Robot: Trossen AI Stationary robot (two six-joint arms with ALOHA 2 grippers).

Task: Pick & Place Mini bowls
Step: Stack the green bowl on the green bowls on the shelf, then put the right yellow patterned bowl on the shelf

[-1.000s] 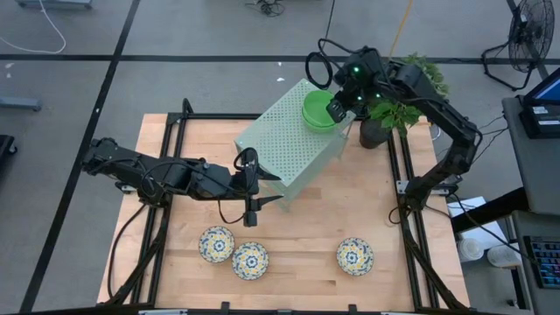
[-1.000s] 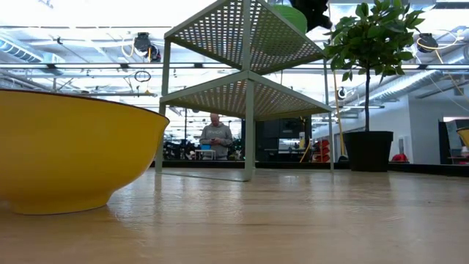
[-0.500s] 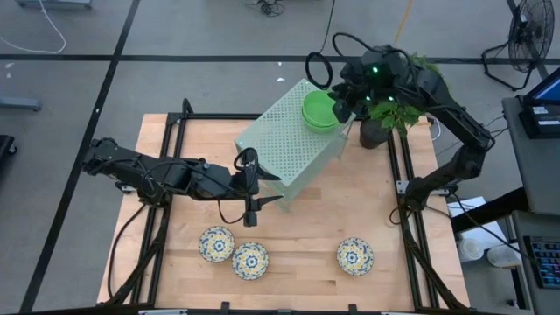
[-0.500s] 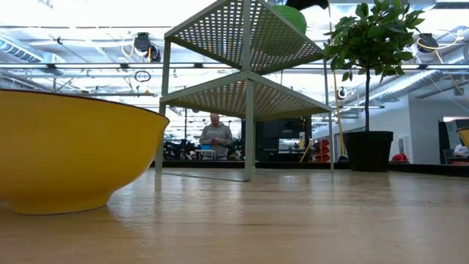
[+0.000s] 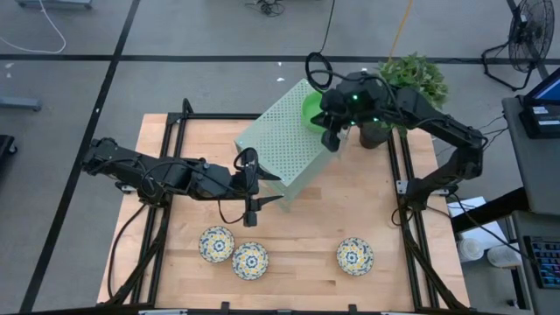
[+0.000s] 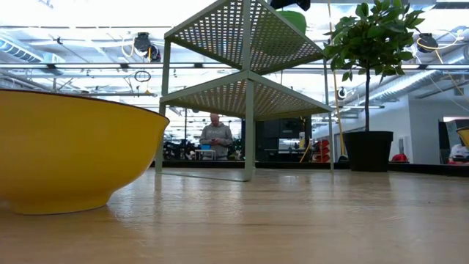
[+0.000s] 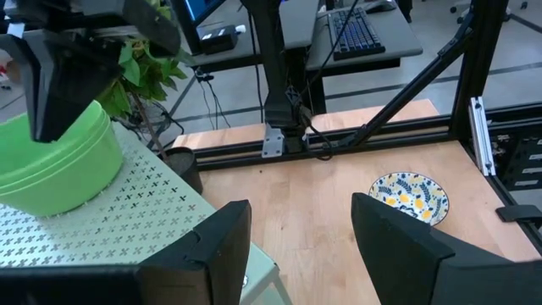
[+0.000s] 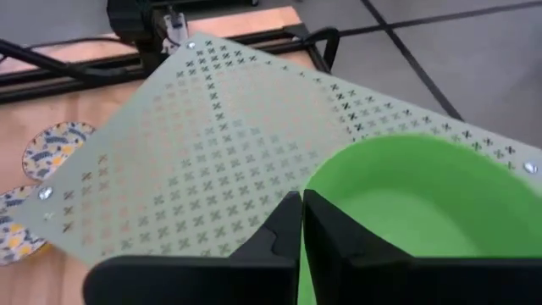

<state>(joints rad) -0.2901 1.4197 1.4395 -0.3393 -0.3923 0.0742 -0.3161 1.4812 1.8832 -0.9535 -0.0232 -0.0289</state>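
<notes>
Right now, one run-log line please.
right gripper: shut, above stacked plain green mini bowls on pale-green perforated box | left gripper: open, waiting

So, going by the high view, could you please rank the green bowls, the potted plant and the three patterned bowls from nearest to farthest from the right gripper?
Measured from the right gripper, shut above the perforated shelf's far corner:
1. Green bowls, stacked on the shelf, right beside it.
2. Potted plant, at the table's far right corner.
3. Right patterned bowl, near edge.
4. Middle patterned bowl, near edge.
5. Left patterned bowl, farthest.
</notes>
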